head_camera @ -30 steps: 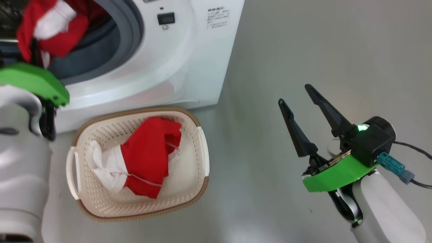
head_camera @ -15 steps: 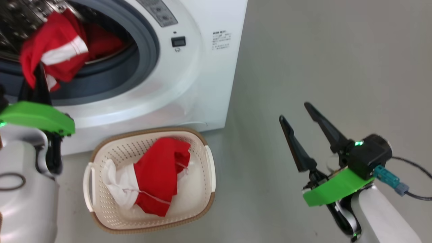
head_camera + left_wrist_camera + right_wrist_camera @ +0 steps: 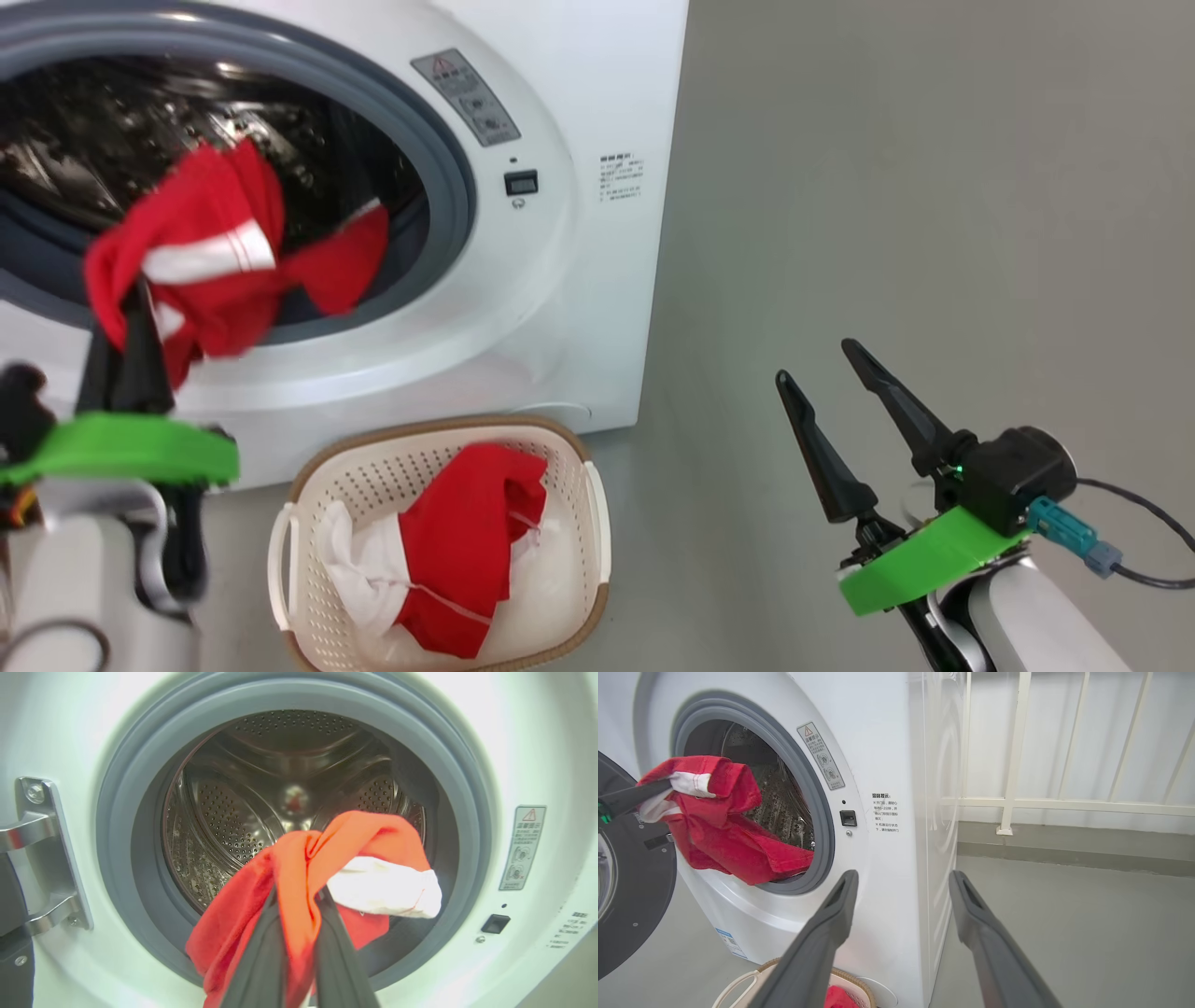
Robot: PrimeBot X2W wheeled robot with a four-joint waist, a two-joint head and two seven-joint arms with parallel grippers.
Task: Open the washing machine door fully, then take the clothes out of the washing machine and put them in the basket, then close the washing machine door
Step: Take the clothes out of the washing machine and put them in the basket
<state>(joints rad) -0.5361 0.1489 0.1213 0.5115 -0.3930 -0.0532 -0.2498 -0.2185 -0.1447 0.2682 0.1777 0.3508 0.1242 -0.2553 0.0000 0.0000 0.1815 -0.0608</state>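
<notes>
Seen from the head view, the left gripper (image 3: pixel 126 341) has its fingers clamped on a red and white garment (image 3: pixel 224 252) at the mouth of the washing machine (image 3: pixel 579 280). Below it, on the floor (image 3: pixel 887 187) just beside the machine's front, the basket (image 3: pixel 373 474) holds another red and white garment (image 3: pixel 467 541). The right gripper (image 3: pixel 814 362) hangs well apart over the floor, fingers spread wide.

In the left wrist view the two fingers pinch a fold of the red cloth in front of the perforated drum (image 3: pixel 219 807), within the grey rubber ring (image 3: pixel 467 812).

In the right wrist view the washing machine door (image 3: pixel 640 905) stands open at the left. The held garment's tail lies on the ring's lower edge.
</notes>
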